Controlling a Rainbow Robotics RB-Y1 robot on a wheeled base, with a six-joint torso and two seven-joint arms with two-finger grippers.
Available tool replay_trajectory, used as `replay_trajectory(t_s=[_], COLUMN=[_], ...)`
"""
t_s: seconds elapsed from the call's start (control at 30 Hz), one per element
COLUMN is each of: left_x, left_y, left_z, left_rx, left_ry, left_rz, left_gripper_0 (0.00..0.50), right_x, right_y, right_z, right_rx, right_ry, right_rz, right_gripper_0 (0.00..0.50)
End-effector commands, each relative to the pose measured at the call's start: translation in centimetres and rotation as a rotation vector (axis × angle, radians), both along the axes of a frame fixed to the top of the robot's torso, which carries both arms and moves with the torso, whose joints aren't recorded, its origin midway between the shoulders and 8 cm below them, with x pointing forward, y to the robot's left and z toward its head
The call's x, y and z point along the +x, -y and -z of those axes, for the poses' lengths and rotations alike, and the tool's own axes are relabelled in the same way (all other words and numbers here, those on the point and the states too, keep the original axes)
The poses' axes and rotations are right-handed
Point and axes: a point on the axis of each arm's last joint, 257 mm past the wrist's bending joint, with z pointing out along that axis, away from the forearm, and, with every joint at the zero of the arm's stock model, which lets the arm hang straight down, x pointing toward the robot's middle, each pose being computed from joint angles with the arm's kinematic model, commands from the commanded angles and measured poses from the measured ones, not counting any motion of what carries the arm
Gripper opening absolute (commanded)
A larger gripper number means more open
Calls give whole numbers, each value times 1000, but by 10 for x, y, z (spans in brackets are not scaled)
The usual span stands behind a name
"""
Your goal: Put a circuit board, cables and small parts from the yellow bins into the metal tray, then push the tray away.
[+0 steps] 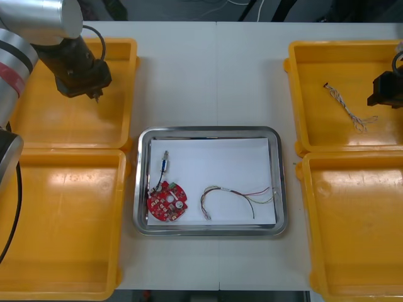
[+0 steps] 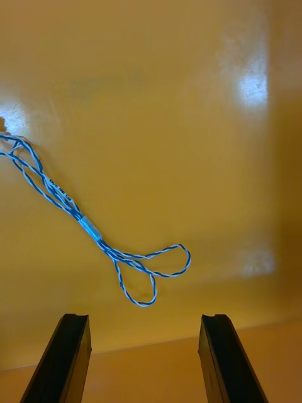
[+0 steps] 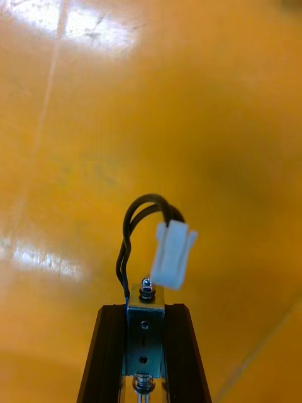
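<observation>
With our left gripper (image 1: 94,93) pinching the small metal part (image 3: 145,327) over the desk's far-left bin (image 1: 63,123) and our right gripper (image 2: 143,321) wide over the far-right bin (image 1: 315,82), we favoured a level carry to the tray (image 1: 208,130).

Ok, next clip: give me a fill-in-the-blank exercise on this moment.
1. The left pincer, over a yellow bin, is ___ on a small metal part.
2. The right pincer hangs ___ over the blue and white cable.
3. In the metal tray lies one round ___ circuit board.
Missing words: shut; open; red.
</observation>
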Motion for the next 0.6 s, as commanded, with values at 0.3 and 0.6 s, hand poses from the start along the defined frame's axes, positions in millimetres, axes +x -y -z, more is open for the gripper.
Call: replay_trajectory(t_s=[0.3, 0.6], left_x=[-11, -27], left_y=[-9, 3], left_z=[-69, -87], left_rx=[58, 69], left_ry=[26, 21], left_rz=[115, 139], left_gripper_0=[0, 0], right_x=[33, 52], right_y=[-35, -45], right_z=[-33, -22], right_rx=[-25, -35], right_ry=[30, 40], right_rz=[-96, -179], right_gripper_0=[500, 500])
